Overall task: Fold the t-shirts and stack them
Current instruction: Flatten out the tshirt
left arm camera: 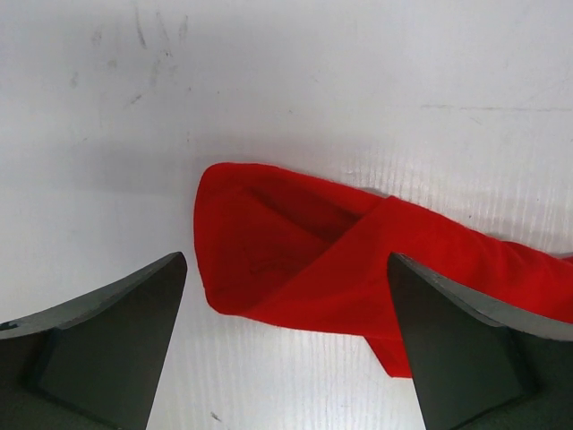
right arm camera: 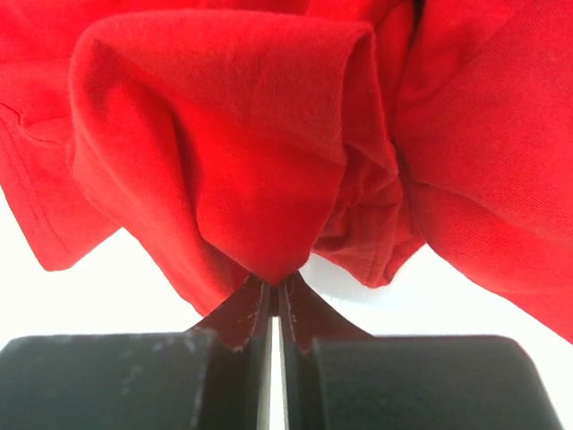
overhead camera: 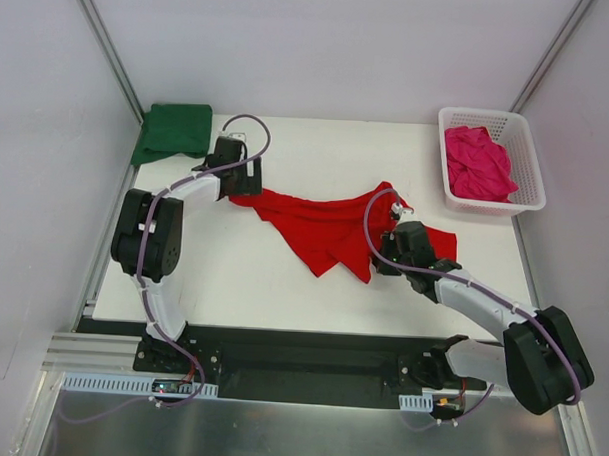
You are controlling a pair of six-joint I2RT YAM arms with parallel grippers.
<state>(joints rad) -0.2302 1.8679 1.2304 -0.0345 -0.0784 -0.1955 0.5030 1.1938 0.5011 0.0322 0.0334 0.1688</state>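
Red t-shirt (overhead camera: 319, 229) crumpled, partly arm-hidden, right jaws pinching a fold, left jaws spread over its tip

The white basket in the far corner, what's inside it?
A crumpled magenta-pink t-shirt lies inside the white basket, filling most of it. Whether anything lies beneath the shirt cannot be seen, because the cloth covers that part.

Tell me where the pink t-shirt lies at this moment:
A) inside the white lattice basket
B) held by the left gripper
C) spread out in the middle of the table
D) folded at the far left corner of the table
A: the pink t-shirt lies crumpled inside the white lattice basket at the far right. The far left corner holds the folded dark green t-shirt, and the red t-shirt lies mid-table.
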